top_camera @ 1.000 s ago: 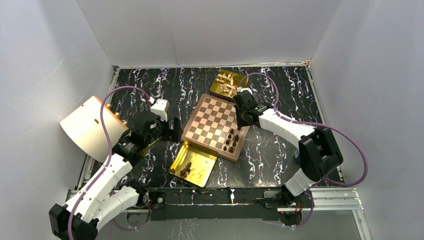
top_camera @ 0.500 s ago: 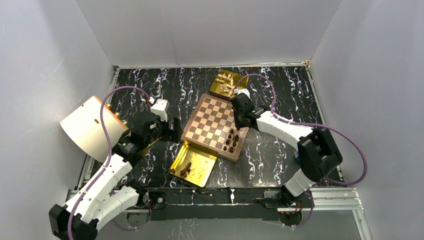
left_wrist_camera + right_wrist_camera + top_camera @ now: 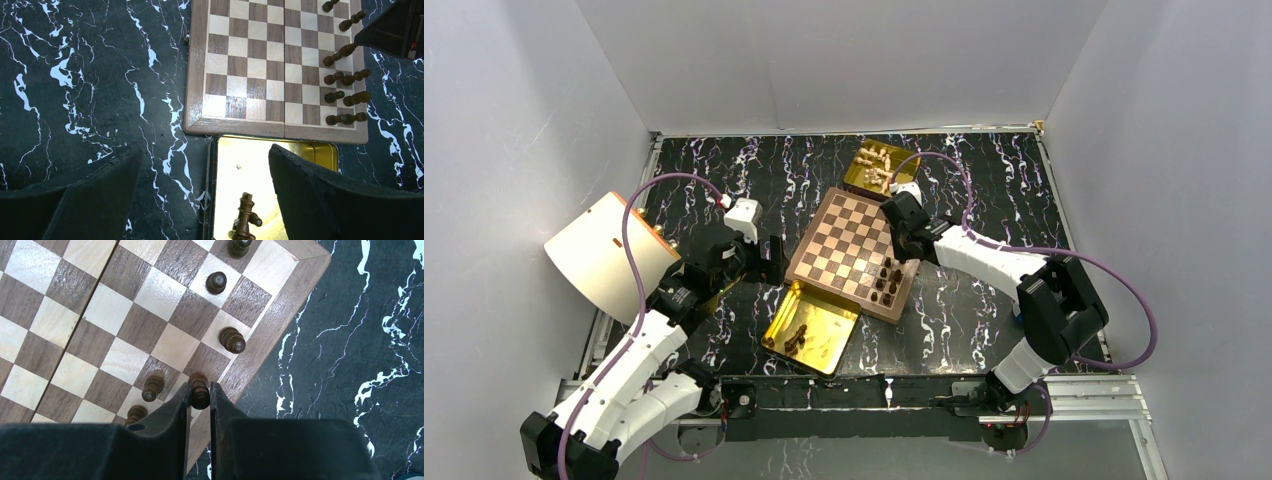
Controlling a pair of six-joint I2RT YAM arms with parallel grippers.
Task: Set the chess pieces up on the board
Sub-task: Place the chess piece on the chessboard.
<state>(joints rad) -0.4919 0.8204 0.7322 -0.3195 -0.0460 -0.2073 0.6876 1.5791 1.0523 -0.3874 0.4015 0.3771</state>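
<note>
Top external view: fixed high above and behind both arm bases, looking down and forward over the whole black white-veined marble tabletop point(image 3: 984, 170), distant enough to take in 3 pale enclosure walls.

Left wrist view: looks almost straight down from moderate height, framing the near corner of the square brown-and-cream checked wooden board point(image 3: 250, 75) and the rim of a shiny gold rectangular tray point(image 3: 280, 145).

Right wrist view: very close, looking steeply down past its own fingers at 1 board point(image 3: 125, 330) corner.

Shared: all 3 views hold the board; both wrist views show its row of small dark brown turned wooden pieces point(image 3: 345, 82).
</note>
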